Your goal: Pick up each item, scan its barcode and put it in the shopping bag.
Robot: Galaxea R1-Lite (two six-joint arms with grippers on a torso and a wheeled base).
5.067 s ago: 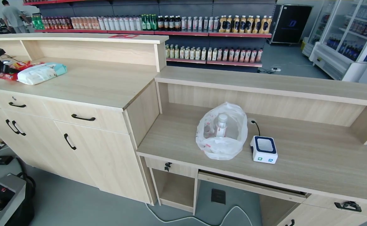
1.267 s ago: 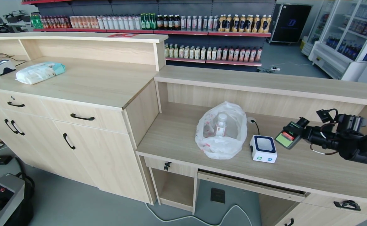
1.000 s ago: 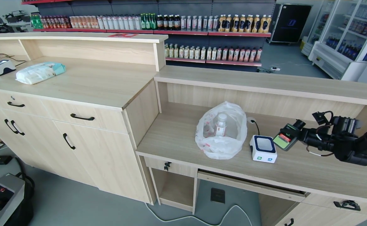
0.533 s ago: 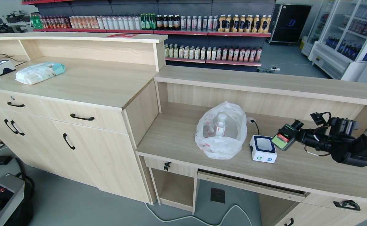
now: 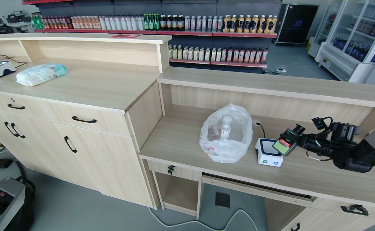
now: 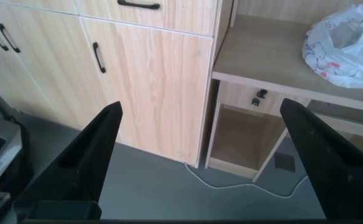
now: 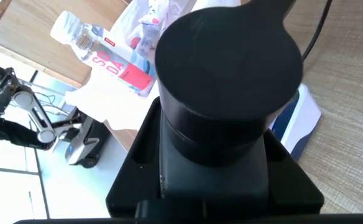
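The lower counter (image 5: 181, 138) is pale wood w/ a raised back ledge. It adjoins a higher counter (image 5: 104, 86) on the robot's left, which has drawers and cabinet doors w/ black handles. Behind both run store shelves (image 5: 187, 32) lined w/ drink bottles.

On the higher counter, near its far left corner, lies a white and light-blue wet wipes pack (image 5: 41, 73). A small white device (image 5: 2, 68) sits just beside it, closer to the left edge.

The shopping bag (image 5: 226, 134) is thin translucent white plastic w/ red print. It stands open approx. mid-counter on the lower counter, nearer the front edge than the back ledge. Inside it a clear bottle (image 5: 225, 127) w/ a white cap and a red-and-white label stands upright.

Just beside the bag, on its right, sits the scanner (image 5: 268, 151), a white box w/ a dark blue frame round a pale top window. Its black cable runs toward the back ledge.

The right gripper (image 5: 294, 138) reaches in from the right above the lower counter and is clamped on a small green box (image 5: 283, 145). The box is flat, w/ a light green face, a red band and a black end. It is held tilted over the scanner's right edge; contact can't be judged.

The left gripper (image 6: 201, 109) is held high in front of the cabinet doors, empty, fingers (image 6: 104, 149) spread wide.
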